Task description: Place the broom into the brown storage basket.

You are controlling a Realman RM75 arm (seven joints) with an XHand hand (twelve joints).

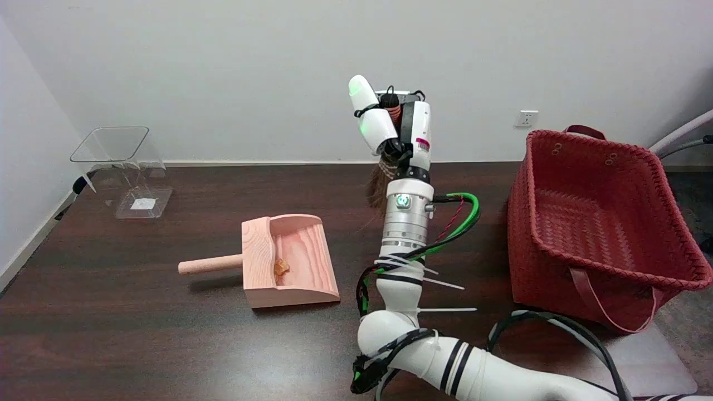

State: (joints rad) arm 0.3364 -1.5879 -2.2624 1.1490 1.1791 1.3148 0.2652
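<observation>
Upright above the table, the right hand (398,131) fingers hold the broom (383,181), bristles down.

Your right hand (392,131) is raised above the middle of the tabletop (111,334), its fingers (372,120) closed around the broom (384,181), whose bristles hang below the hand on its left side, clear of the tabletop. To the left of your arm and nearer to you, the dustpan (289,262) lies flat on the tabletop with its handle pointing left; a small scrap (281,268) sits inside it. Far left, towards the back wall, a clear container (125,167) stands on the tabletop. The storage basket (601,223) stands at the right edge, well apart from the broom.
</observation>
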